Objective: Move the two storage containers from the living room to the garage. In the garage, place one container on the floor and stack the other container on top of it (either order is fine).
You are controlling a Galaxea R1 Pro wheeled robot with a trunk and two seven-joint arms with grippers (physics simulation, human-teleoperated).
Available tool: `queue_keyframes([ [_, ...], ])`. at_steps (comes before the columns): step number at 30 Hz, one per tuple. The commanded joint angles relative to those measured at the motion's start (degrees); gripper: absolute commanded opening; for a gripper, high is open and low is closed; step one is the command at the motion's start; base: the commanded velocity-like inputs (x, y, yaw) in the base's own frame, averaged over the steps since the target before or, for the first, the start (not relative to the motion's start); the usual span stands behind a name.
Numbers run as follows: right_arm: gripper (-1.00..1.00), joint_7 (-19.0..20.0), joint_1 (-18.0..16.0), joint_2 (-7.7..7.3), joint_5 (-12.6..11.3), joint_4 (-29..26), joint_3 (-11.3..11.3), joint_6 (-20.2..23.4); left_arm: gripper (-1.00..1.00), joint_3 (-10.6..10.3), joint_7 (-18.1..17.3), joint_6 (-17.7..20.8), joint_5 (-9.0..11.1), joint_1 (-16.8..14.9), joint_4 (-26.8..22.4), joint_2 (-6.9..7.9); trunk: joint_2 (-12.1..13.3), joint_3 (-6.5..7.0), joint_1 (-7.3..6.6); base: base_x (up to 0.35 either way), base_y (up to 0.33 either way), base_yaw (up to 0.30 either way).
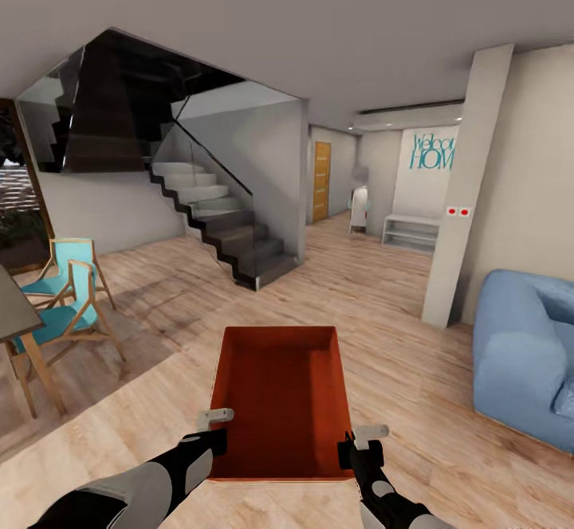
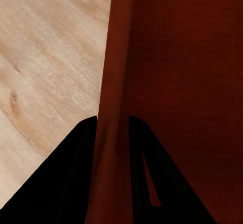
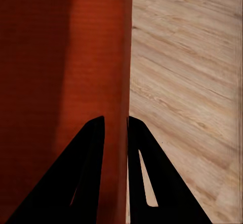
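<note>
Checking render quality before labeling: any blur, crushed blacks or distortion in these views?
Head view: sharp, wide-angle stretch at edges, soft shadow under the chairs. Left wrist view: left pincer pure black, no detail, storage container wall dark. Right wrist view: right pincer likewise black; floor planks crisp.

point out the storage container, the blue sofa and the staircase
storage container [image 1: 279,401]: head view, on its inner bottom
blue sofa [image 1: 518,354]: head view, on its near armrest
staircase [image 1: 231,234]: head view, on the lower steps
</note>
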Motion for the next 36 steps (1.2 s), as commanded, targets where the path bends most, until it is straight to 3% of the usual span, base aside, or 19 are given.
queue_keyframes([
  [1,-1.00,-0.8,0.0,-0.40,-0.7,0.4,0.2,-0.2,-1.00,2.7,0.5,-0.1,0.0,-0.1,-0.2,0.24,-0.1,-0.09,0.05,0.322,0.000,-0.284],
  [9,-1.00,-0.8,0.0,-0.40,-0.6,0.4,0.2,-0.2,-1.00,2.7,0.5,-0.1,0.0,-0.1,-0.2,0.24,-0.1,-0.09,0.05,0.322,0.000,-0.245],
  [36,-1.00,-0.8,0.0,-0.40,-0.7,0.4,0.2,-0.2,-1.00,2.7,0.5,-0.1,0.0,-0.1,-0.2,0.24,-0.1,-0.09,0.05,0.323,0.000,-0.004],
])
